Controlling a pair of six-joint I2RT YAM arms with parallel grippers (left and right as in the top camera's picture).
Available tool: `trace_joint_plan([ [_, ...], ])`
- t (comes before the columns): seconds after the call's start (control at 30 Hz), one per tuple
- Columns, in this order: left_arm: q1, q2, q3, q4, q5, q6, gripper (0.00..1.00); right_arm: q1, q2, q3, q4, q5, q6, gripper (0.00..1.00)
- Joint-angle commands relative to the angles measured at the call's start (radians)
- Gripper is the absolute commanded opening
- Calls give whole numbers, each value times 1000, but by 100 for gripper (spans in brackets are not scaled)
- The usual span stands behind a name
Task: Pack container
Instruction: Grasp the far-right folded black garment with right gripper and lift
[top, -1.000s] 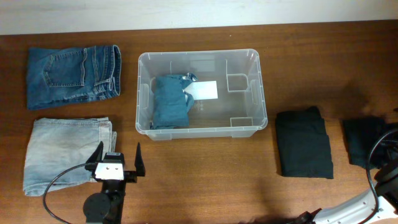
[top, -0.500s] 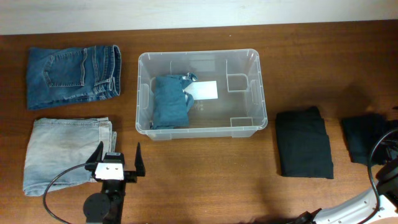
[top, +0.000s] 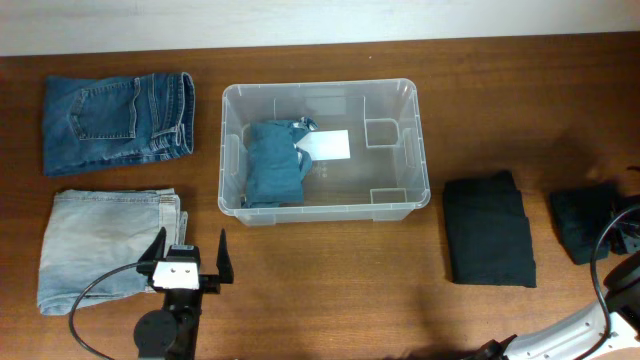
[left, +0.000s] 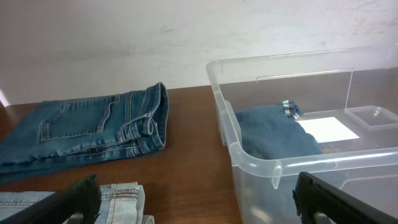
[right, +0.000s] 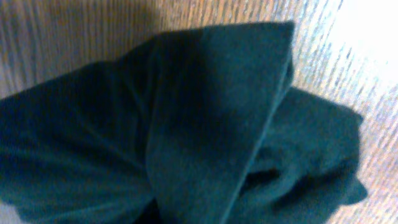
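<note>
Two grippers: left gripper (top: 191, 242), fingers spread wide, empty; right gripper (top: 628, 232) at the dark garment (right: 186, 124) beneath its fingers, closure unclear. Pinch all layers before lifting toward the container (top: 320, 88).

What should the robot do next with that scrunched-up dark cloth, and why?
Probably lift the dark cloth a little off the table. It looks bunched up right under the right wrist camera, as if being pinched, and the bin has free room beside the blue garment.
</note>
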Motion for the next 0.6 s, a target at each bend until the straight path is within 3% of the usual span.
trace_joint_plan([
  [0.0,6,-6,-6,0,7,13,99,3,50,-24,-24,39,-8,4],
  [0.17,6,-6,-6,0,7,13,99,1,19,8,-40,-126,-14,4],
  [0.4,6,-6,-6,0,7,13,99,10,-50,111,-75,-559,-15,4],
  [0.57,6,-6,-6,0,7,13,99,43,-138,184,-111,-697,-17,4],
])
